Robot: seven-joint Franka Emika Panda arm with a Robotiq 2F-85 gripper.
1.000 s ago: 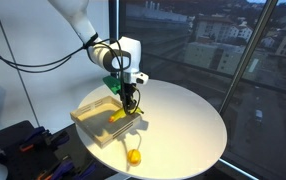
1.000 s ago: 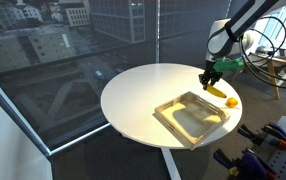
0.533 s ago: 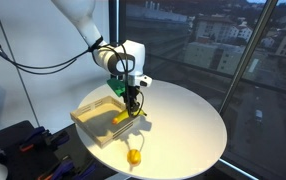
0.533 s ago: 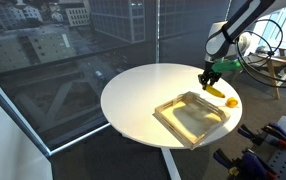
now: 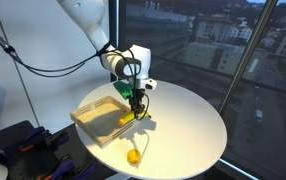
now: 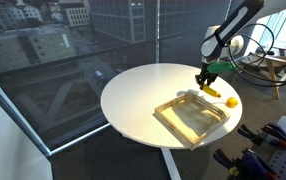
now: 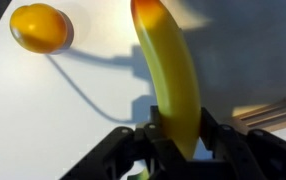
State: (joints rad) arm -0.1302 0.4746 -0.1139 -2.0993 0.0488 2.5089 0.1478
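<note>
A yellow banana (image 7: 171, 75) hangs in my gripper (image 7: 178, 135), whose jaws are shut on its lower end in the wrist view. In both exterior views the gripper (image 5: 138, 100) (image 6: 207, 80) holds the banana (image 5: 133, 113) (image 6: 212, 91) just above the round white table (image 5: 188, 125) (image 6: 143, 100), beside a corner of a shallow wooden tray (image 5: 95, 115) (image 6: 191, 118). A small yellow-orange fruit (image 7: 39, 27) (image 5: 134, 156) (image 6: 231, 101) lies on the table close to its edge, apart from the banana.
The table stands by large windows over city buildings. Black cables (image 5: 23, 60) hang from the arm. Dark equipment (image 5: 18, 145) sits beside the table, and a chair-like frame (image 6: 263, 65) stands behind it.
The gripper has carried the banana a little away from the tray, over the bare white tabletop. The small fruit and the tray have not moved.
</note>
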